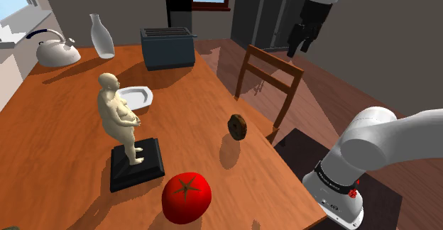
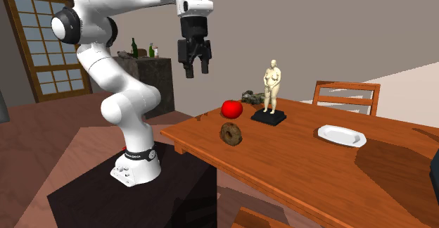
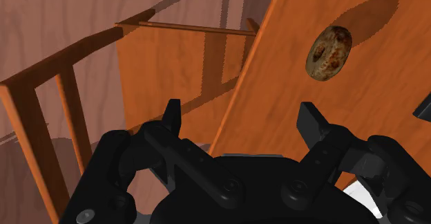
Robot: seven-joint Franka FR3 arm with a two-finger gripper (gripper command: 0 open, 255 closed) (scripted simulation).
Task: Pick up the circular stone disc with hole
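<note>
The stone disc (image 1: 237, 126) is small, round and mottled brown, with a hole in its middle. It stands on edge on the wooden table (image 1: 64, 143), near the table's edge toward the chair. In the second exterior view the disc (image 2: 231, 134) sits close to the table's near corner. My black gripper (image 1: 299, 42) hangs high in the air, well above and beyond the disc, over the chair. It is open with nothing between its fingers (image 2: 195, 67). In the wrist view the disc (image 3: 329, 52) lies ahead of the gripper (image 3: 243, 116), off toward one finger.
On the table stand a red tomato (image 1: 187, 196), a tan figurine (image 1: 119, 116) on a black base, a white plate (image 1: 135, 97), a dark toaster (image 1: 168, 47), a glass bottle (image 1: 101, 36) and a kettle (image 1: 55, 50). A wooden chair (image 1: 268, 83) stands by the table's edge.
</note>
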